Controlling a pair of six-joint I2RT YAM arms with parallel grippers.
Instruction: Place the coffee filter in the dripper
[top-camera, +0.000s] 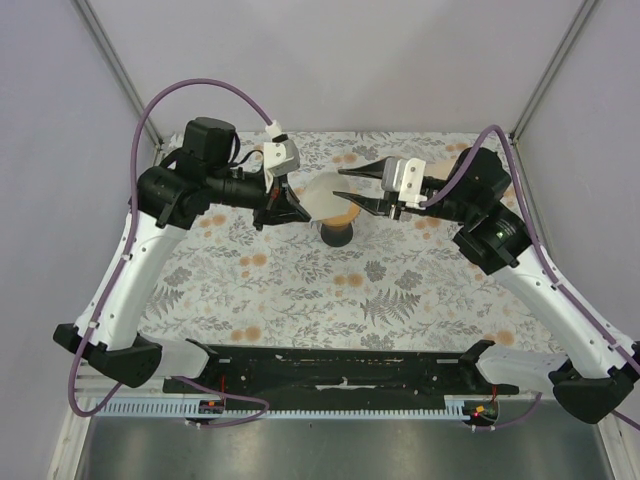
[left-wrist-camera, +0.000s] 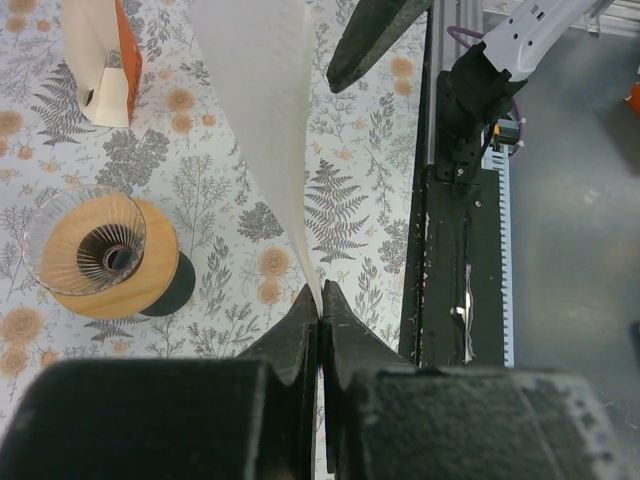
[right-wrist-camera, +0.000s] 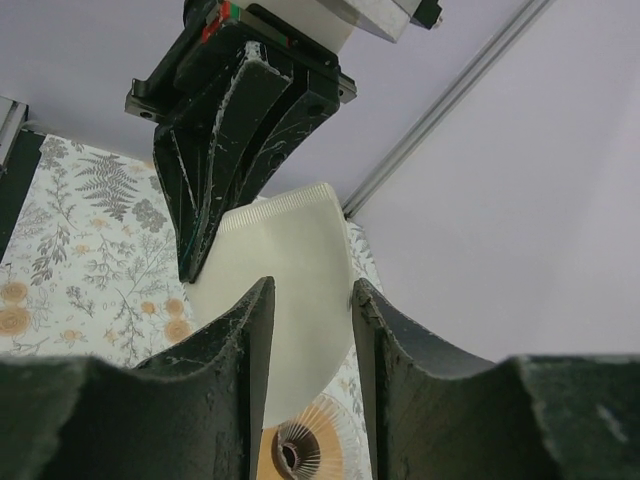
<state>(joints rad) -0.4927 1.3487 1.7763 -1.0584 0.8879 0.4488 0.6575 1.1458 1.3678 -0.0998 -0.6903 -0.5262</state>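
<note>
**Filter (left-wrist-camera: 260, 100) pinched in left pincer (left-wrist-camera: 320, 300), in the air over the dripper (left-wrist-camera: 100, 255)**

Left pincer is pressed together on one edge of the white paper filter, and the sheet fans out away from its tips. Right pincer (right-wrist-camera: 312, 290) stands spread, one finger on each side of the filter's far end, not clamped on it. The dripper sits on the flowered cloth (top-camera: 300, 290) beneath, slightly to one side of the paper.
</note>
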